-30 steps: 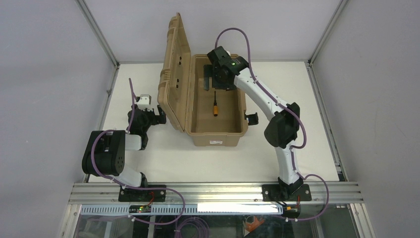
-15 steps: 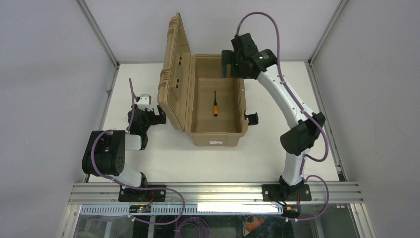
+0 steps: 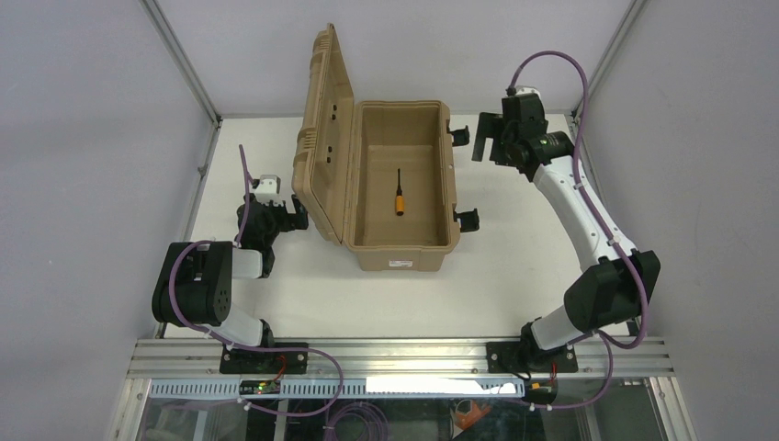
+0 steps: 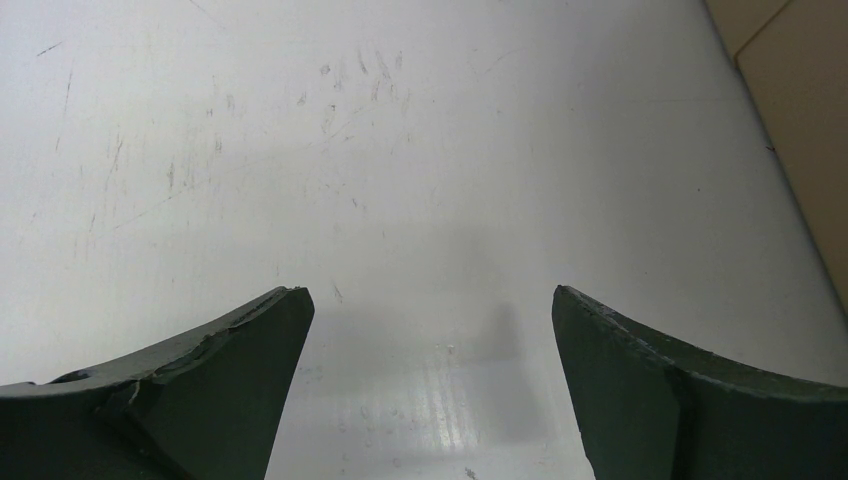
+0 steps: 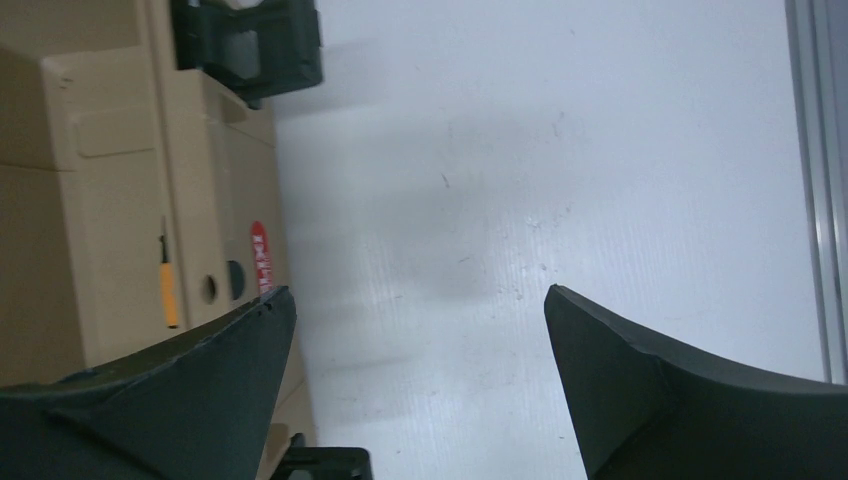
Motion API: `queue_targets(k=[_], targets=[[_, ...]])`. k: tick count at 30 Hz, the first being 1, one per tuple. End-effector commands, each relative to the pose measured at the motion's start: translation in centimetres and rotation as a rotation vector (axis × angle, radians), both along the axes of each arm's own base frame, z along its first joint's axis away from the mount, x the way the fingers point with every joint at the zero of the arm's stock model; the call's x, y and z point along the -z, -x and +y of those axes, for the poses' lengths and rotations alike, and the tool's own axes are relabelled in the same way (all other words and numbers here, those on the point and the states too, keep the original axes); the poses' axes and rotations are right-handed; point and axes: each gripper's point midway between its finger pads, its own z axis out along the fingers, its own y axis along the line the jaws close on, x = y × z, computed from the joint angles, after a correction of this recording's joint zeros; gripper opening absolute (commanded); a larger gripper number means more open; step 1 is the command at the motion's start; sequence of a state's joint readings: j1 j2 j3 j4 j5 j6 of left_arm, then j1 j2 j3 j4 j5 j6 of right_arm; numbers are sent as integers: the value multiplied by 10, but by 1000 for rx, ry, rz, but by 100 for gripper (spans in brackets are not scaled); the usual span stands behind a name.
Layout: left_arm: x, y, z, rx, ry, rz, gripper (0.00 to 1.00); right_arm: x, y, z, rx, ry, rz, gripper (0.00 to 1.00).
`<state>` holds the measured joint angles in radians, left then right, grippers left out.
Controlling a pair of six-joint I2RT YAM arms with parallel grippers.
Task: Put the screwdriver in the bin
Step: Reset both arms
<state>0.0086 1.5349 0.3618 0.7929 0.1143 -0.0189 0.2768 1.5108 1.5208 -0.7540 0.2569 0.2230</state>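
Observation:
The screwdriver (image 3: 400, 197), with an orange handle and thin black shaft, lies on the floor of the open tan bin (image 3: 355, 191), whose ribbed lid stands up on the left. It also shows in the right wrist view (image 5: 168, 288), inside the bin (image 5: 110, 180). My right gripper (image 3: 487, 138) is open and empty, raised above the table to the right of the bin's far right corner; its jaws stand wide apart (image 5: 415, 330). My left gripper (image 3: 292, 213) is open and empty, low over the table just left of the lid (image 4: 428, 320).
Black latches (image 3: 469, 220) stick out from the bin's right side, one near my right gripper (image 3: 457, 136). A corner of the bin shows in the left wrist view (image 4: 800, 120). Metal frame rails (image 3: 588, 165) and grey walls border the white table.
My right arm has lifted out of the bin and swung right, clear of its rim. The screwdriver stays lying on the bin floor. The left arm has not moved.

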Motion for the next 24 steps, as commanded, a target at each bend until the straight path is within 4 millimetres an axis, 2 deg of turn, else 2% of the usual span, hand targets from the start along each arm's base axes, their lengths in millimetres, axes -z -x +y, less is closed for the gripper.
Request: queue_targets(k=[1, 17, 21, 24], targets=[[-22, -6, -2, 13, 17, -80, 99, -11, -8, -15, 18, 3, -115, 99], [-22, -6, -2, 13, 17, -80, 99, 87, 0, -37, 61, 45, -57, 99], [-23, -6, -2, 13, 17, -81, 99, 108, 4, -34, 25, 39, -26, 99], [-23, -6, -2, 13, 17, -80, 99, 116, 5, -29, 0, 23, -24, 100]])
